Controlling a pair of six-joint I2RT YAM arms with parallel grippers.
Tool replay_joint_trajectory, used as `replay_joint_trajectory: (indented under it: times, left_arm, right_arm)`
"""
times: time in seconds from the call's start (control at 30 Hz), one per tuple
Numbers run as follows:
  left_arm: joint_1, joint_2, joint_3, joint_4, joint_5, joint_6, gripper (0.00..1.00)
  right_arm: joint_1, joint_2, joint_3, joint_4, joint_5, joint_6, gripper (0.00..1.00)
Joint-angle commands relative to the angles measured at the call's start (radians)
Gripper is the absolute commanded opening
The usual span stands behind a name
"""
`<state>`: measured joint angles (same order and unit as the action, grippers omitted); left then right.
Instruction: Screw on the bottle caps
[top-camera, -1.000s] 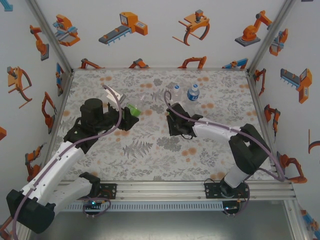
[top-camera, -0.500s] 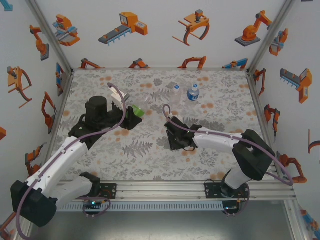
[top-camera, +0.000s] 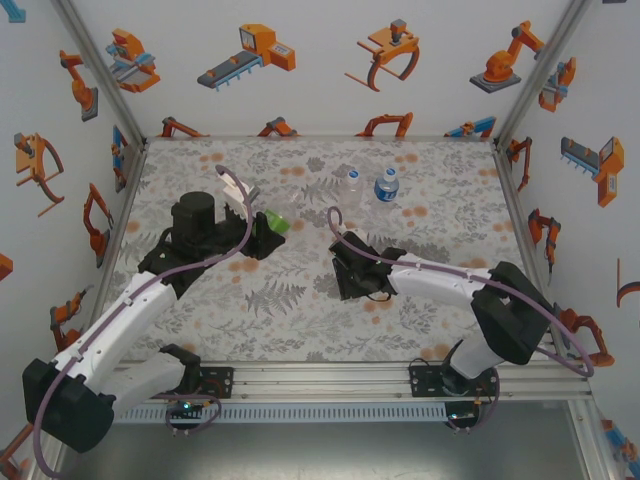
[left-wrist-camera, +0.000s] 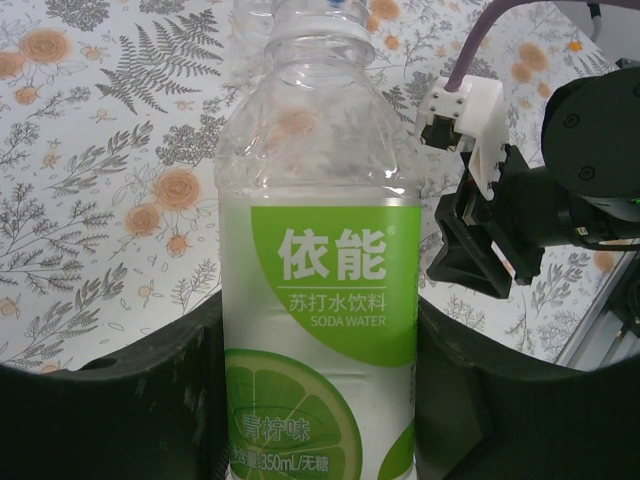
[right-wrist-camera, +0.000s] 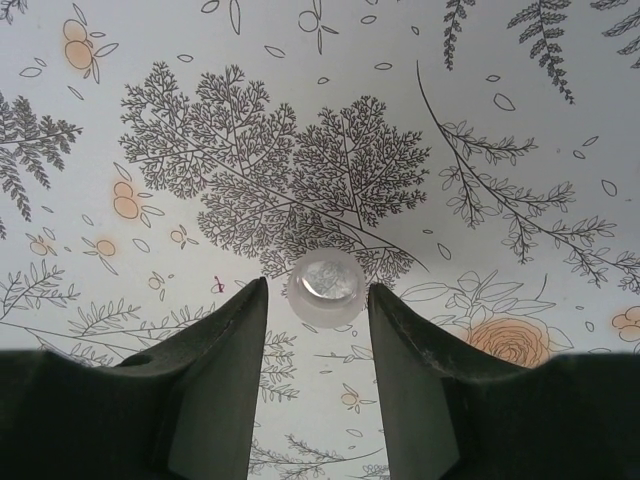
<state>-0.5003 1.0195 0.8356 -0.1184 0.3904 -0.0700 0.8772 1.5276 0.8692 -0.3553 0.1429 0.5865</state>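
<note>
A: Starting on the left: grasping what, and why there?

B: Clenching the left gripper (top-camera: 262, 232) round the green-labelled bottle (left-wrist-camera: 320, 290) at its label, left of the middle of the table (top-camera: 300, 325). Seemingly bracing the body while leaving the bare threaded neck free for a cap.

A: Holding anything inside?

B: Looking clear through the shoulder, showing no liquid line; not permitting a call between empty and full.

A: Turning to the right?

B: Hanging the right gripper (top-camera: 348, 280) low over the table near its middle, fingers spread and released, straddling one whitish bottle cap (right-wrist-camera: 324, 288) lying flat, apparently touching it on neither side. Probably lining up for a pinch across the rim.

A: Then carrying it left to that open neck?

B: Likely needing that, and squaring cap to thread before twisting.

A: Waiting toward the far side?

B: Standing upright just beside each other, the unlabelled bottle (top-camera: 351, 183) and the blue-labelled bottle (top-camera: 387, 185), well apart from both grippers; being too small for judging caps or contents.
</note>
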Motion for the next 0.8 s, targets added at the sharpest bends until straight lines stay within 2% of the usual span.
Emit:
replay_joint_trajectory:
  times: [0.0,0.77]
  left_arm:
    - [0.006,0.001,0.023,0.039,0.023,-0.016,0.00]
    - [0.006,0.017,0.029,0.041,0.031,-0.023,0.00]
  right_arm:
    - [0.009,-0.023,0.034,-0.032,0.005,-0.002,0.43]
    - [0.010,0.049,0.010,-0.001,-0.011,0.006,0.43]
